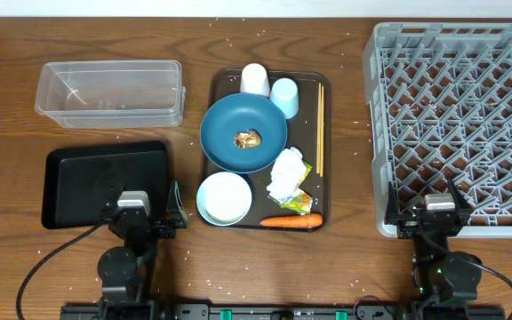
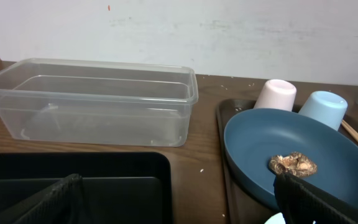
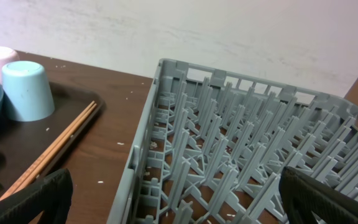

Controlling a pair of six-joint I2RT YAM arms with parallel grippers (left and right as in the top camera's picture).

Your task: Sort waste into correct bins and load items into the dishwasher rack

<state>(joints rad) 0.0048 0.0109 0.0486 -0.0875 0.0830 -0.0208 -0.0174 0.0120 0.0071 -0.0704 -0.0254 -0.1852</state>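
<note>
On dark-blue dish [image 1: 224, 127], brown lump [image 1: 248, 139]

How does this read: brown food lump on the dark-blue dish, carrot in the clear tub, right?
Wrong on the carrot: the overhead view shows the orange carrot lying on the brown serving tray, not in the clear tub. The rest stands.
</note>
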